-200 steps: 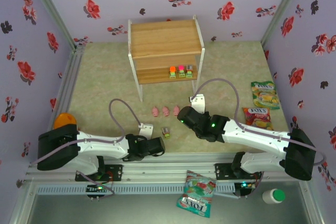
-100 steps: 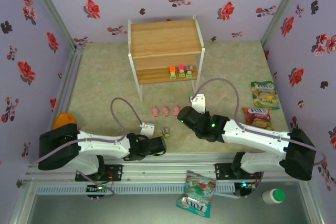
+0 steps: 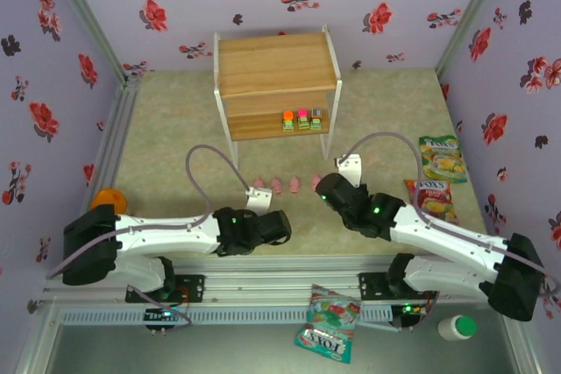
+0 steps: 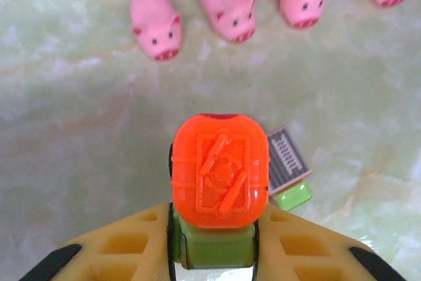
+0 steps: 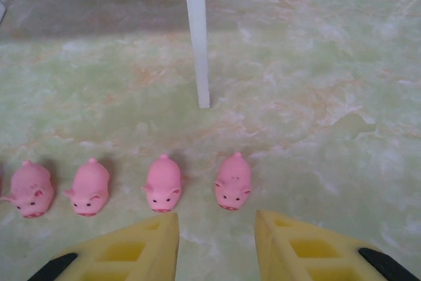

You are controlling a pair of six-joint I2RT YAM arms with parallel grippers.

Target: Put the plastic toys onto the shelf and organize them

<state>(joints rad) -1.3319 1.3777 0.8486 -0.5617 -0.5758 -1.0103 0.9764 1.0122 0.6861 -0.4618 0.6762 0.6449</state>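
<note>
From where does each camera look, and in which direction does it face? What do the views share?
Top external: high behind the bases, looking down on the shelf, left arm and right arm.
Left wrist: on the left arm, looking down past left jaws shut on the orange-topped block.
Right wrist: on the right arm, low, facing the white shelf leg; open right jaws at bottom.
Shared: the pink pigs, in all three.

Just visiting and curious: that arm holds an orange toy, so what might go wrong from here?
The left gripper pinches the orange-topped block by its green base; it might slip. A grey-topped block lies beside it and could get knocked. The open right gripper may scatter the pigs ahead.
</note>
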